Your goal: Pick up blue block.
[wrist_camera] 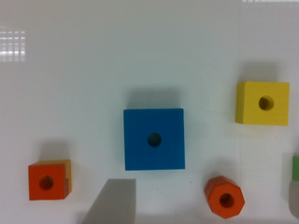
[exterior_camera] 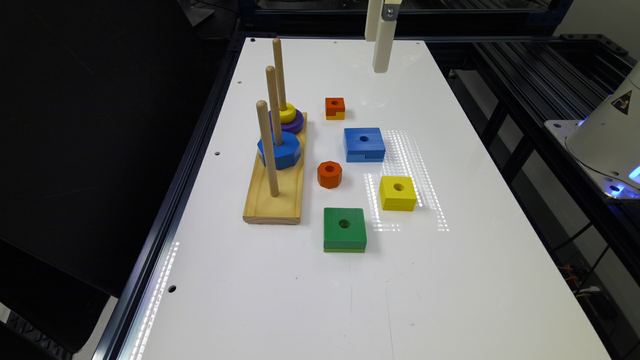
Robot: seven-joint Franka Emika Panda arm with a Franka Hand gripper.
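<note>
The blue block (exterior_camera: 364, 143) is a flat square with a round centre hole and a notch in its side, lying on the white table (exterior_camera: 310, 300) near the middle. From the wrist view the blue block (wrist_camera: 154, 139) lies flat, seen straight from above. My gripper (exterior_camera: 378, 52) hangs high over the table's middle, well above the block. In the wrist view the gripper (wrist_camera: 205, 183) is open, its two grey fingers (wrist_camera: 112, 203) wide apart with nothing held.
Around the block lie a small orange square (exterior_camera: 334, 107), an orange octagon (exterior_camera: 329, 174), a yellow square (exterior_camera: 398, 192) and a green square (exterior_camera: 344, 229). A wooden peg board (exterior_camera: 276, 187) with three pegs carries a blue octagon (exterior_camera: 280, 150) and purple and yellow rings.
</note>
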